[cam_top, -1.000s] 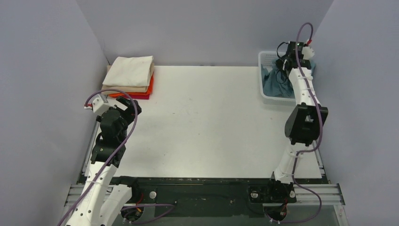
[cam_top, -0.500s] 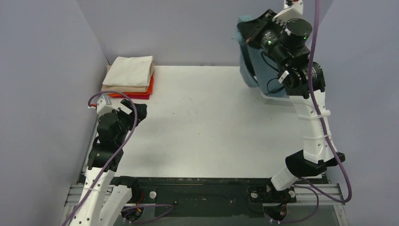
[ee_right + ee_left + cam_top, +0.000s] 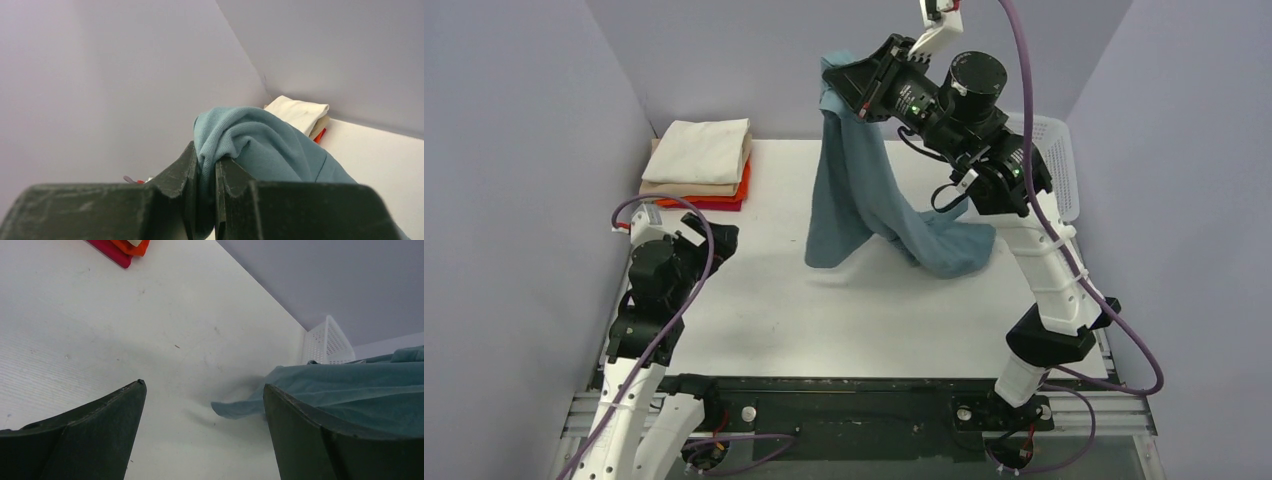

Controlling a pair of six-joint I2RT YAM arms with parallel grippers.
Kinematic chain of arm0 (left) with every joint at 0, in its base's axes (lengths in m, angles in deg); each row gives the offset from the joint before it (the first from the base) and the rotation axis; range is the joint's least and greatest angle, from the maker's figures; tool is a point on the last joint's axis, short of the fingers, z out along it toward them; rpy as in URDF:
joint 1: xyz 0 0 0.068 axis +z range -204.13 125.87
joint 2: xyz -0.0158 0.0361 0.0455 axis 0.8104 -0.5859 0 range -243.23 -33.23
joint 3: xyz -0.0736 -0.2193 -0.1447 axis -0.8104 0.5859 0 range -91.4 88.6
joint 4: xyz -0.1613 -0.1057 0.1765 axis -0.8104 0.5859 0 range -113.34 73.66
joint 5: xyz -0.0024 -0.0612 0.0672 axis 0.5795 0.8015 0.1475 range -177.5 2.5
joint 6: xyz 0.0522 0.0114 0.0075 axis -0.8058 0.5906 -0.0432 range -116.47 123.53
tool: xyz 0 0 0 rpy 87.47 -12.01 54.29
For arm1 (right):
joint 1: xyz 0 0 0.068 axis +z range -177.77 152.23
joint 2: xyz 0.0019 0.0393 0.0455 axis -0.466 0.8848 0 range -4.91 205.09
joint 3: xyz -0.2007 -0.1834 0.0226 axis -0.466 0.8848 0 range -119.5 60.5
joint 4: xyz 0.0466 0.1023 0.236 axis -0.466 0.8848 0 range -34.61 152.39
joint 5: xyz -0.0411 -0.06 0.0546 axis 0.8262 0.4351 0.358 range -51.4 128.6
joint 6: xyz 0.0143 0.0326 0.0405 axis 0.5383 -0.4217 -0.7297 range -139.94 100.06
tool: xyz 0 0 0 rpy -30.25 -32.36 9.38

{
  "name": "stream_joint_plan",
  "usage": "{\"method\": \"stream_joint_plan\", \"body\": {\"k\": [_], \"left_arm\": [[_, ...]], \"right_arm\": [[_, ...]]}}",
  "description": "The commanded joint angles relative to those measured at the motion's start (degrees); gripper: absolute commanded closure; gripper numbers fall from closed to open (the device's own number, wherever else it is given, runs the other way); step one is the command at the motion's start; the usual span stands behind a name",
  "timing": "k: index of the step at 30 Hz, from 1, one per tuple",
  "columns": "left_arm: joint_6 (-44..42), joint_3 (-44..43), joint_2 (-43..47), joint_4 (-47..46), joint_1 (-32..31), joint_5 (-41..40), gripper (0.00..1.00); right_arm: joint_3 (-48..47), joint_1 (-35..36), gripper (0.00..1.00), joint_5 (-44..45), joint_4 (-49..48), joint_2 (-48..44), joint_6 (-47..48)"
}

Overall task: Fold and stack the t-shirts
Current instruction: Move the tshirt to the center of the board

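Grips teal shirt [image 3: 854, 190] in right claw [image 3: 205, 165], hanging lengthwise down to table [image 3: 774, 300]; holds left claw [image 3: 202, 385] wide, nearest the low hem.

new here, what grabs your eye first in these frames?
The right end effector pinches a teal-blue t-shirt high above the table, with the fabric hanging down mid-table. A stack of folded t-shirts, cream on top, sits in the far left corner. The left end effector hangs open at the left.
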Motion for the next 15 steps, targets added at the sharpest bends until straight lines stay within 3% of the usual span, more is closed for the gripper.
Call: {"method": "stream_joint_plan", "body": {"k": [1,4,7,11,15], "left_arm": [[0.9,-2.7,0.0,1.1,0.3,0.1,0.02],[1.3,-2.9,-0.6,1.9,0.3,-1.0,0.02],[1.1,-3.3,-1.0,3.0,0.3,-2.4,0.02],[0.8,-3.5,-1.3,4.8,0.3,-4.5,0.02],[2.0,-2.8,-1.9,6.2,0.3,-4.8,0.02]], "right_arm": [[-1.6,1.0,1.00,3.4,-10.9,-0.1,-2.3],[-6.4,1.9,1.00,2.8,-12.5,2.6,-3.8],[-2.8,2.0,1.00,2.3,-14.2,0.9,-3.9],[15.7,1.4,1.00,7.6,-10.4,-9.5,0.7],[46.1,-2.1,1.00,17.6,-9.9,-25.6,1.3]]}}
